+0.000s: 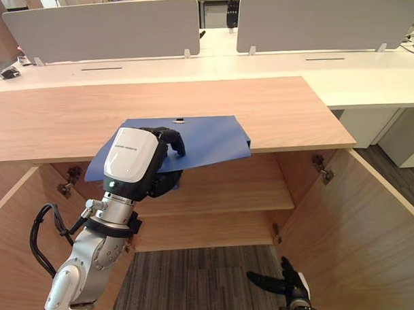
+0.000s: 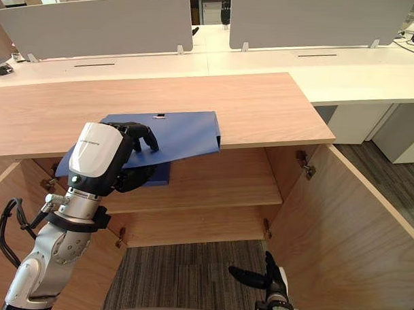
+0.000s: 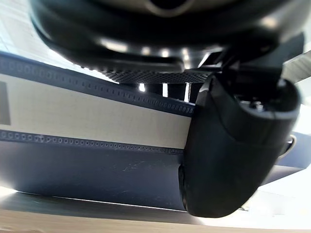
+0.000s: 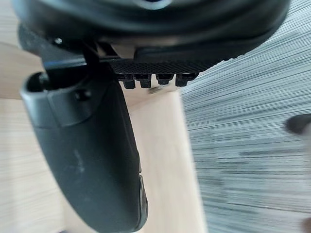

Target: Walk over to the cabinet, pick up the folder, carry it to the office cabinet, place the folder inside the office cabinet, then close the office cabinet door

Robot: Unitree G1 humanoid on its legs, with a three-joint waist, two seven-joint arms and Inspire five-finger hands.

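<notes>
The blue folder point(image 1: 207, 138) lies tilted, its far part on the wooden cabinet top point(image 1: 283, 107) and its near part overhanging the front edge above the open cabinet. My left hand point(image 1: 142, 159) is shut on the folder's near left edge, with fingers curled over the top face. In the left wrist view the folder's dark spine point(image 3: 87, 131) runs just past the thumb point(image 3: 228, 145). My right hand point(image 1: 281, 283) hangs low over the carpet with straight fingers and holds nothing; its thumb point(image 4: 92, 160) shows beside wood and carpet.
Both cabinet doors stand open: the right door point(image 1: 368, 222) swings out toward me and the left door point(image 1: 7, 236) does the same. A bare wooden shelf point(image 1: 233, 190) sits inside. White desks with grey divider panels point(image 1: 109, 26) stand behind the cabinet.
</notes>
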